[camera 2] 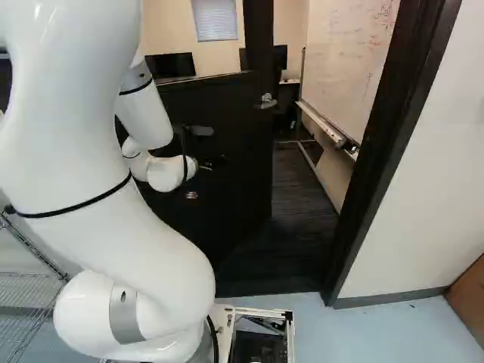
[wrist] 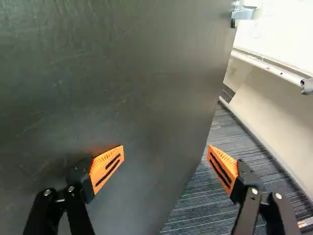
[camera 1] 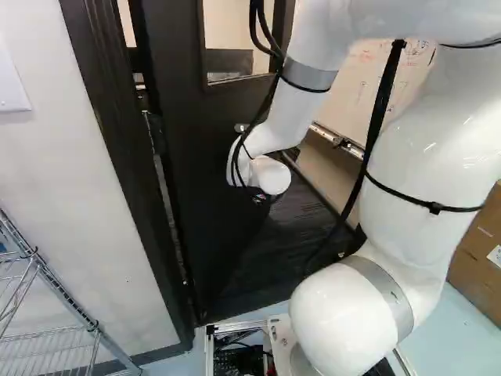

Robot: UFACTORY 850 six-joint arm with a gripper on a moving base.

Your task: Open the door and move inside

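Hand: (wrist: 166,151) its two fingers are spread wide apart, with nothing held between them. One finger is close by the face of the door; I cannot tell if it touches. The other is out past the door's edge, over the carpet (wrist: 200,215).
Door: (wrist: 122,88) big and black, just ahead of the hand. It is part of the way open, swung into the room.
Door handle: (wrist: 243,12) above the hand and farther ahead, near the door's free edge. The hand is not on it.
Step in hand: I think it is pushing the door wider, so the robot can go in.
How to do it well: press on the flat face, near the free edge, where a push works best. Go slow and even. Bring the spread finger clear of the edge so it does not catch there. Let the base (camera 2: 261,311) roll in along with the push, so the arm need not reach too far.
Arm: (camera 1: 290,102) it bends up and over, then down to the door, with the hand held out low in front.
Door post: (camera 2: 378,128) across the gap from the hand. The base and the arm's fat lower part could bump it.
Whiteboard: (wrist: 288,24) inside, past the door's edge from the hand.
Blue floor: (camera 2: 363,333) behind the hand, outside the doorway.
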